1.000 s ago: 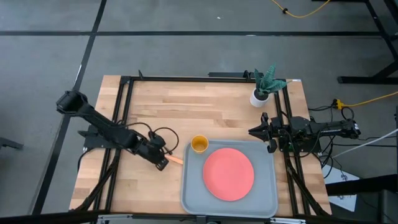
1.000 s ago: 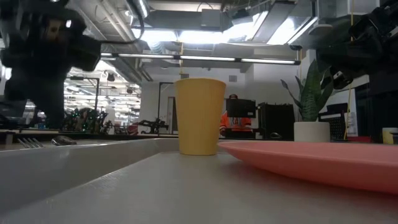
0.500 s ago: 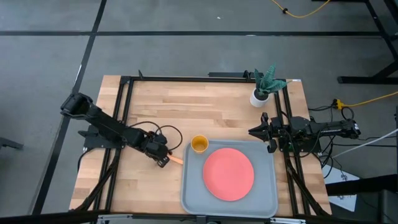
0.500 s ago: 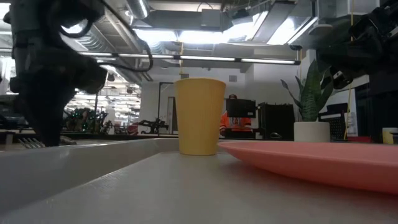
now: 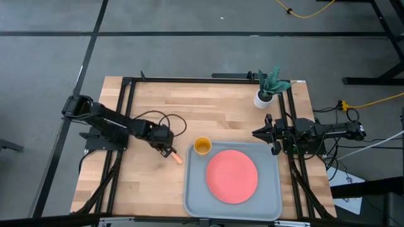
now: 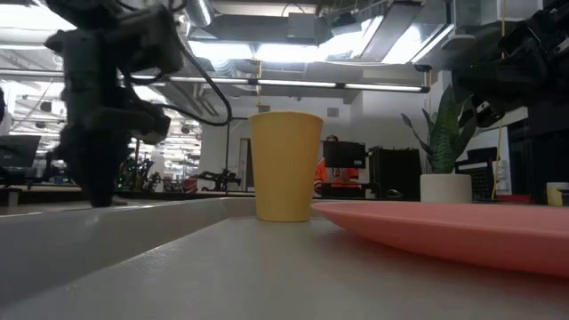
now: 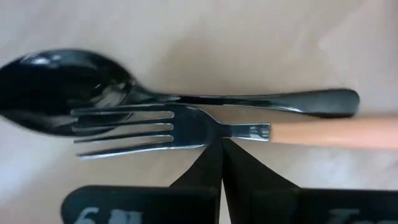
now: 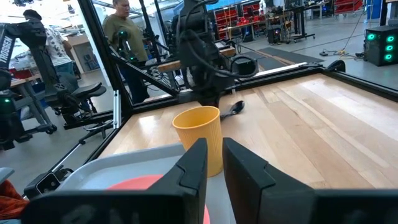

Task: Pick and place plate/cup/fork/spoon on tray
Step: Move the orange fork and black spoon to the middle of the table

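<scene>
Tableware count: one of each

One tray [image 5: 194, 203] at the table's front edge, carrying one plate [image 5: 231, 176] and, in its far left corner, one cup [image 5: 202, 146]. One fork [image 7: 186, 129] and one spoon [image 7: 74, 87] lie touching on the bare wood just left of the tray. Left gripper [image 5: 166, 150] closed, empty, over them; right gripper [image 5: 266, 133] slightly parted, empty, at the tray's far right corner

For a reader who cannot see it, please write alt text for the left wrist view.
The left gripper, its dark fingers shut together, points at the neck of the fork, which lies flat on the wooden table. The dark spoon lies right beside the fork, parallel to it, its bowl next to the tines.
</scene>
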